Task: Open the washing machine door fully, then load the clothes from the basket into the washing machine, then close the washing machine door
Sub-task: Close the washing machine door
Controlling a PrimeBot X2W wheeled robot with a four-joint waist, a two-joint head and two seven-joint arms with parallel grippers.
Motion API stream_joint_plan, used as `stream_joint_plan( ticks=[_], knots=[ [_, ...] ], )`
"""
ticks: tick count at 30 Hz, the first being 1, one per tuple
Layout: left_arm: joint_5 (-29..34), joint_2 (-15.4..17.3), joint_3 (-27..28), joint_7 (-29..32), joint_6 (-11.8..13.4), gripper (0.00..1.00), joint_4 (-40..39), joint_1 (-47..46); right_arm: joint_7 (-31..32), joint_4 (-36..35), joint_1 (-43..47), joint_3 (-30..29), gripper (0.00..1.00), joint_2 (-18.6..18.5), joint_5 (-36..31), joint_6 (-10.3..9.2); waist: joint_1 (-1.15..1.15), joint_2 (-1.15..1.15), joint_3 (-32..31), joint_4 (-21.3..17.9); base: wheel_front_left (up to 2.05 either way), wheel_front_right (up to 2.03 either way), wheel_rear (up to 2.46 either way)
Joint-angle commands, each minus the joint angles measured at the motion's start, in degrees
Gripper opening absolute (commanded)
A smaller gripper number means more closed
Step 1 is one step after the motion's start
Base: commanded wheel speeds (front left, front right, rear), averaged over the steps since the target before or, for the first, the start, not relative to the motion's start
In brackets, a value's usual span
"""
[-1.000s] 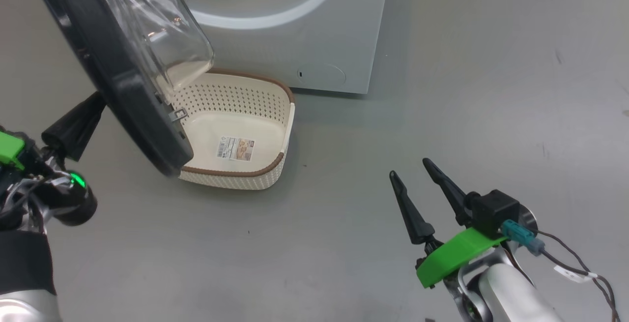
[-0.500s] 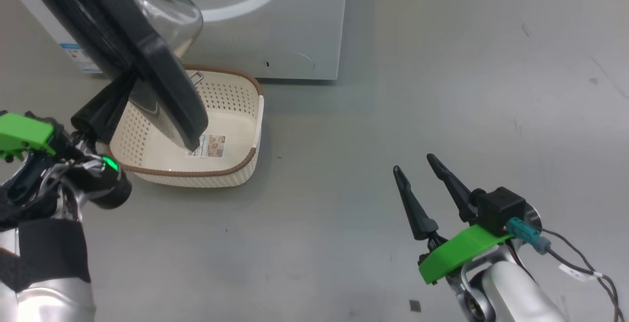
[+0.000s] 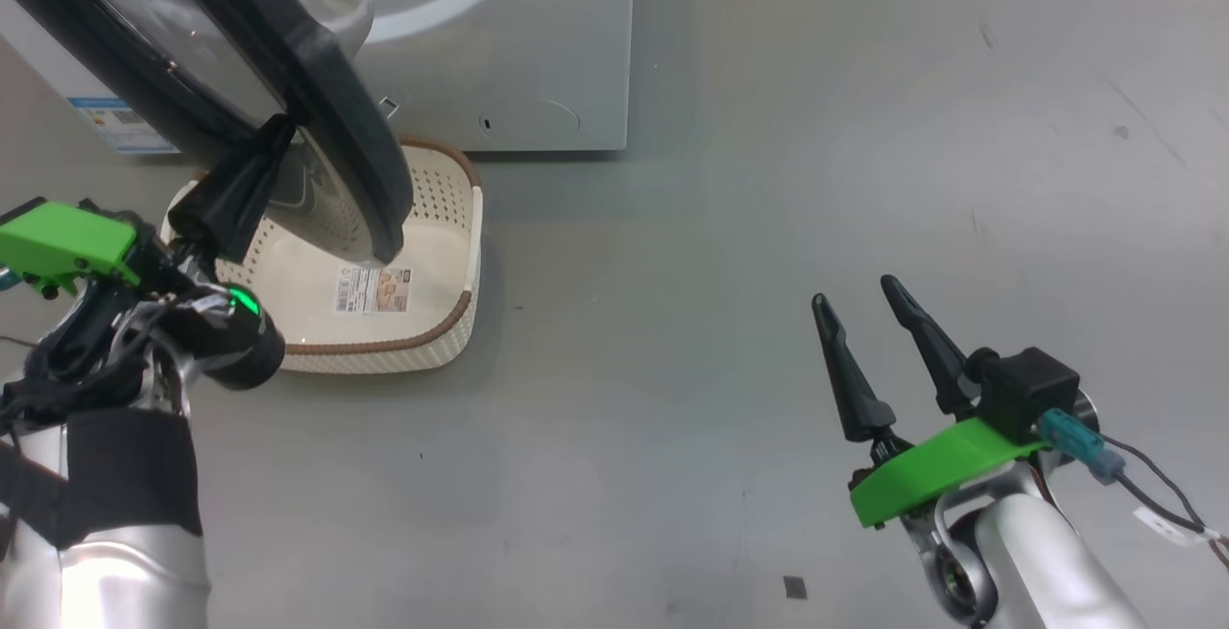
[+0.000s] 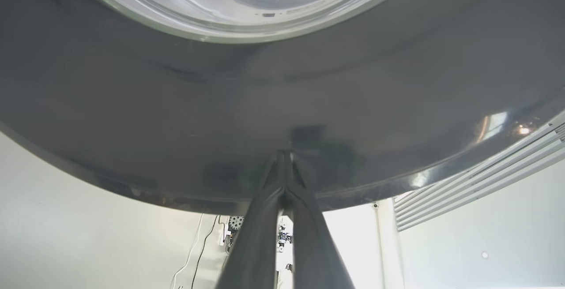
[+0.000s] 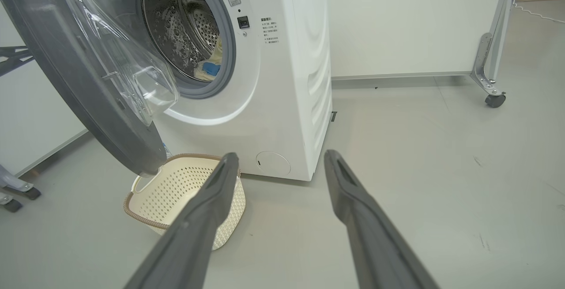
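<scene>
The washing machine [image 3: 538, 43] stands at the top, its round black-rimmed door [image 3: 317, 101] part open over the basket [image 3: 451, 317]. The cream basket holds nothing but its label. My left gripper [image 3: 281, 122] is shut, its tips against the door's outer black rim [image 4: 176, 103], seen close up in the left wrist view with my left gripper [image 4: 284, 153] pressed to it. The clothes [image 5: 208, 67], cream with a blue patch, lie inside the steel drum. Far to the right, my right gripper [image 3: 853, 291] hangs open and empty over the floor, pointing at the washing machine [image 5: 287, 81].
Grey floor spreads right of the machine and the basket [image 5: 176, 187]. A white wall panel on a castor leg [image 5: 492, 97] stands behind at the right. A dark stand's feet [image 5: 15, 189] sit at the left beyond the door [image 5: 79, 90].
The head camera has shifted, sliding the scene left. Relative to the machine, the door has swung round toward its front, the shut left gripper following on its outer face. The right gripper stays open.
</scene>
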Motion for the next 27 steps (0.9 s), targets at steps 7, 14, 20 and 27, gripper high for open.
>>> stream_joint_plan(
  ticks=[7, 14, 20, 27],
  knots=[
    [1.7, 3.2, 1.1, -0.1, -2.3, 0.0, -3.3, 3.1, -0.4, -3.4, 0.5, -3.3, 1.0, 0.3, 0.2, 0.02, -0.01, 0.0, -2.6, 0.2, 0.0, 0.0, 0.0],
    [11.5, 5.3, -0.2, -7.7, -5.3, 0.0, -10.3, 13.8, -0.4, -4.1, 3.5, -6.6, 1.0, 0.3, -0.5, 0.02, -0.01, 0.0, -7.7, 0.7, 0.0, 0.0, 0.0],
    [19.0, 6.6, -4.3, -17.2, -5.4, 0.0, -22.6, 22.3, -0.4, -5.0, 5.0, -6.6, 1.0, 0.3, -1.2, 0.02, -0.01, 0.0, -10.3, 1.5, 0.0, 0.0, 0.0],
    [26.4, 11.7, -11.1, -30.8, -5.5, 0.0, -28.5, 29.9, -0.4, -5.5, 6.0, -6.2, 1.0, 0.3, -1.1, 0.02, -0.01, 0.0, -11.8, 2.1, 0.0, 0.0, 0.0]
  ],
)
